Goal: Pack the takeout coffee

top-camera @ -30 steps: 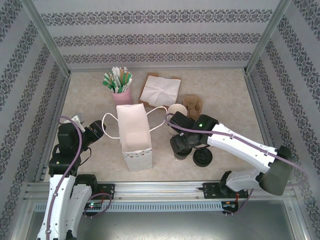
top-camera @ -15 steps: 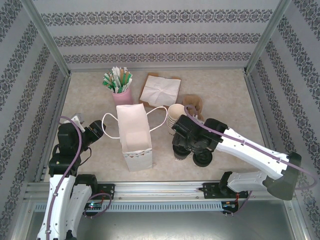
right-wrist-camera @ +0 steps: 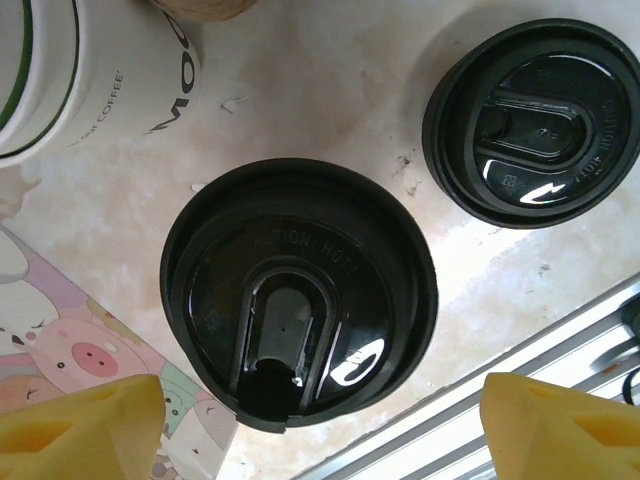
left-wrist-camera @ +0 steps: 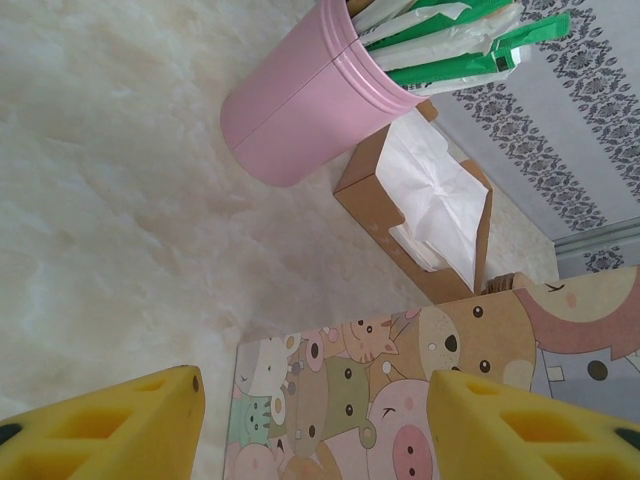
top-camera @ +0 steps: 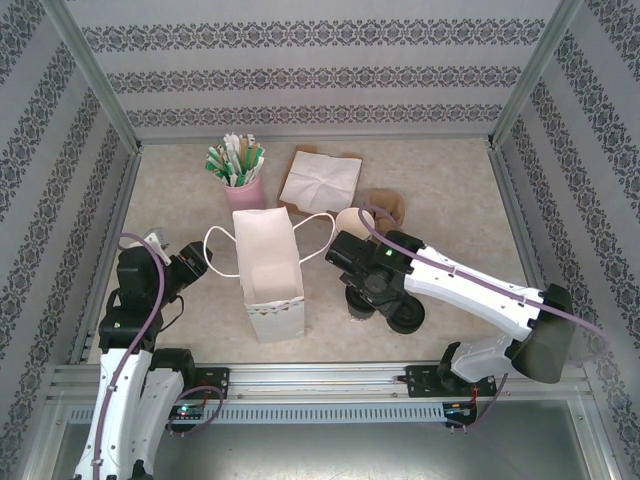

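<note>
**Ana:** Where is the takeout coffee (right-wrist-camera: 298, 345)?

**Ben:** It stands upright on the table (top-camera: 450, 200), just to the right of the white paper bag (top-camera: 268, 270), with its black lid on. The right wrist camera looks straight down on that lid, and a corner of the bag's cartoon print lies just beside it.

**Ana:** And the right jaws?

**Ben:** They are spread wide above the cup. One yellow finger (right-wrist-camera: 80, 430) hangs on each side of the lid, and both are clear of it. Nothing is held.

**Ana:** The left jaws?

**Ben:** Also apart and empty, on the bag's left side and facing its printed face.

**Ana:** What else is around the bag?

**Ben:** A loose black lid (right-wrist-camera: 530, 125) lies further to the bag's right, beyond the coffee. A stack of lidless cups (right-wrist-camera: 90, 70) stands to the bag's right and a little behind the coffee. Behind the bag are a pink cup (left-wrist-camera: 300, 120) of green and white packets and a cardboard napkin box (left-wrist-camera: 430, 200).
</note>
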Controlling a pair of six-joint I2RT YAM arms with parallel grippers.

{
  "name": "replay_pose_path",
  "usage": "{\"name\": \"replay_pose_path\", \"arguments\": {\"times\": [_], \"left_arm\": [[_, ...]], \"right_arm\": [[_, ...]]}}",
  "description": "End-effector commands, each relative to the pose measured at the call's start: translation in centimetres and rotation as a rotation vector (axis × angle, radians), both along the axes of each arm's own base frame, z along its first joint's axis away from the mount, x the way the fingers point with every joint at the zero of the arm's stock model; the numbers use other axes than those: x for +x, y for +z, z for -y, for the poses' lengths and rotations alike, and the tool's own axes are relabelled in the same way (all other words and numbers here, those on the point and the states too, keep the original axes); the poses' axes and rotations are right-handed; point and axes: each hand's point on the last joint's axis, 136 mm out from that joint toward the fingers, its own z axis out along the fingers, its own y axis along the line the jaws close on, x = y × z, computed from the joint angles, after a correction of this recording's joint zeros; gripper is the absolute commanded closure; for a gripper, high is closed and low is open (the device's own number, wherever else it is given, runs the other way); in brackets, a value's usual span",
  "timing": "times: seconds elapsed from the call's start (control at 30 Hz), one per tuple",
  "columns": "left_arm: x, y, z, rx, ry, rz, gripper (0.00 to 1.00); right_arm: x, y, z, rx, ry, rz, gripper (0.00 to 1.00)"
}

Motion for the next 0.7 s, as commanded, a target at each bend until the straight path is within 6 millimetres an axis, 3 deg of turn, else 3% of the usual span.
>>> {"name": "replay_pose_path", "arguments": {"times": [0.0,0.67], "left_arm": [[0.4,0.2,0.0,-0.019,0.003,0.022,0.38],[0.5,-0.1,0.0,-0.015,0.000,0.012,0.38]], "right_arm": [[0.3,0.2,-0.3,0.004,-0.055,0.008,0.15],[1.3,-2.5,-0.2,-0.057,-0.102,-0.012,0.14]]}}
